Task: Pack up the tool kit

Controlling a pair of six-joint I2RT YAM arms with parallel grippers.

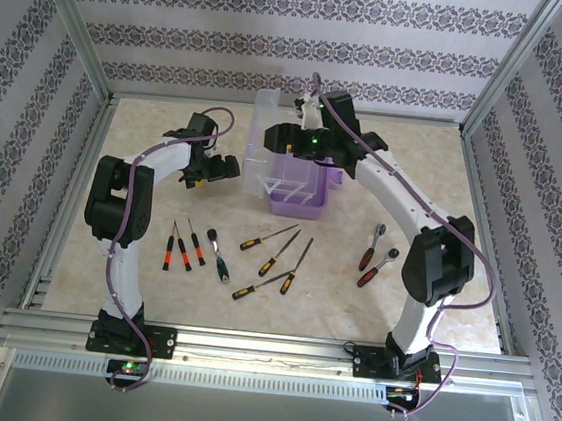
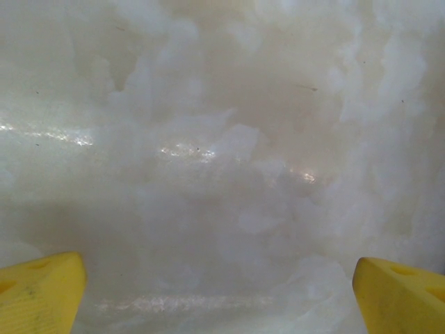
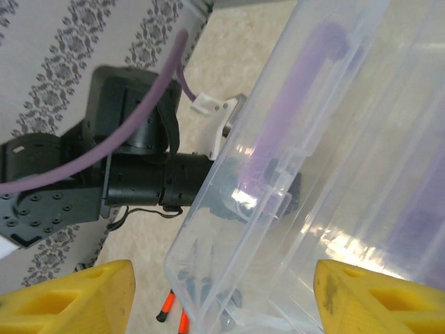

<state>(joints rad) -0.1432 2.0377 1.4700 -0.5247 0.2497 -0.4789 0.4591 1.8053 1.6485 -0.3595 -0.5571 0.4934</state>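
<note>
The tool kit (image 1: pixel 297 198) stands at the back middle of the table: a lilac base with its clear lid (image 1: pixel 267 134) raised upright. My right gripper (image 1: pixel 287 137) is at the lid, open. In the right wrist view its yellow fingertips (image 3: pixel 76 299) stand wide apart, with the clear lid (image 3: pixel 278 209) and the purple handle (image 3: pixel 292 118) between and beyond the right gripper (image 3: pixel 222 306). My left gripper (image 1: pixel 215 170) hovers left of the box, open. The left gripper (image 2: pixel 219 299) has nothing but blurred marble between its fingers. Screwdrivers (image 1: pixel 268 237) and ratchets (image 1: pixel 371 248) lie loose in front of the box.
Red-handled screwdrivers (image 1: pixel 182 249) and a black ratchet (image 1: pixel 218 254) lie front left. Orange-and-black ones (image 1: pixel 278 255) lie in the middle. Red ratchets (image 1: pixel 378 268) lie to the right. The left arm (image 3: pixel 125 174) is close beside the lid. Aluminium rails (image 1: pixel 267 348) frame the table.
</note>
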